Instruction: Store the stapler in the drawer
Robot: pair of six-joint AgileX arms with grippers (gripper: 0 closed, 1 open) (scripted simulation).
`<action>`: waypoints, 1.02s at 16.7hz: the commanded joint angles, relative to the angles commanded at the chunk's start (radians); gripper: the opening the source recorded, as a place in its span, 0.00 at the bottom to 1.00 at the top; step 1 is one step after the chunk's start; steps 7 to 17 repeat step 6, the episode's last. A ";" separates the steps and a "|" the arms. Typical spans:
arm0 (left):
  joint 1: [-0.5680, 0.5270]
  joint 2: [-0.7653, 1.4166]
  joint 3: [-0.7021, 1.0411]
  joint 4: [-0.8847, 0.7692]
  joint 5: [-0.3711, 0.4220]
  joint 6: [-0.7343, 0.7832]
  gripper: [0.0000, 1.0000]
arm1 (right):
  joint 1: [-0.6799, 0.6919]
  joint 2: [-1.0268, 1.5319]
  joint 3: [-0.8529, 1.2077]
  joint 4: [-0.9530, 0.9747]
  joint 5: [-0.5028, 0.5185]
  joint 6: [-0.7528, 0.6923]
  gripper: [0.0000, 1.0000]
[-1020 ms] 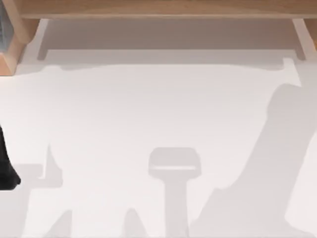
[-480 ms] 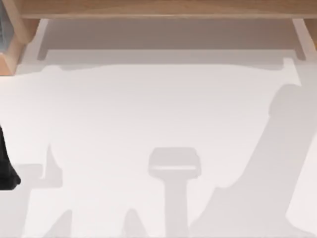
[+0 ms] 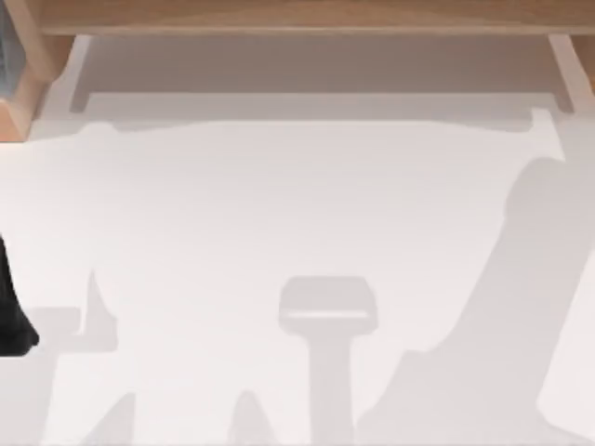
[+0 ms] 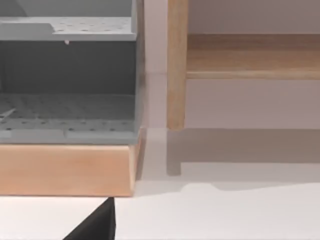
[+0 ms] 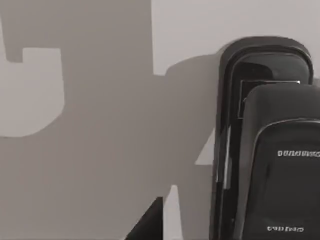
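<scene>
The stapler [image 5: 270, 150], black and glossy with small grey marks, lies on the white table in the right wrist view. A black corner of my right gripper [image 5: 150, 222] shows near it, apart from it. The drawer [image 4: 65, 117] appears in the left wrist view as a grey open-fronted unit with perforated shelves, on a light wooden base. A black corner of my left gripper [image 4: 97, 225] sits in front of that wooden base. In the top view my left arm [image 3: 11, 316] is a dark shape at the table's left edge, and the drawer's corner [image 3: 19, 93] is at the far left.
A wooden shelf [image 3: 297, 17] runs along the table's far side, with its pale legs [image 3: 79, 70] standing on the table. One wooden leg [image 4: 176, 65] rises right beside the drawer. Arm shadows lie across the white tabletop [image 3: 297, 204].
</scene>
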 joint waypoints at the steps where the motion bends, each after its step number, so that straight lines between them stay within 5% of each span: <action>1: 0.000 0.000 0.000 0.000 0.000 0.000 1.00 | 0.000 0.000 0.000 0.000 0.000 0.000 1.00; 17: 0.000 0.000 0.000 0.000 0.000 0.000 1.00 | 0.000 0.000 0.000 0.000 0.000 0.000 1.00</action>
